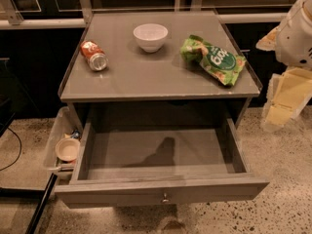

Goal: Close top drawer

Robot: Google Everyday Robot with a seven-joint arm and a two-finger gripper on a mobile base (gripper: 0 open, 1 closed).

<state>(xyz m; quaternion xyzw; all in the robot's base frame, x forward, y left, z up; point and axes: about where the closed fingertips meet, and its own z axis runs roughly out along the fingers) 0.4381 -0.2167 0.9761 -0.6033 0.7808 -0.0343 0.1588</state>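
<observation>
The top drawer (195, 152) of a grey cabinet stands pulled far out toward me. Its inside is plain grey and holds nothing, with a dark shadow across the floor. Its front panel (112, 193) runs along the bottom of the view, with a small round metal knob (165, 197) at mid-front. My gripper (285, 101), pale yellow under a white arm housing (297, 30), hangs at the right edge of the view. It is to the right of the cabinet, higher than its top, touching nothing. The lower drawers are hidden.
On the cabinet top (146, 79) are a white bowl (150, 36), a red soda can (94, 55) on its side and a green chip bag (213, 58). A clear plastic bin (54, 135) with small containers sits on the floor at left. A dark pole (41, 208) slants at lower left.
</observation>
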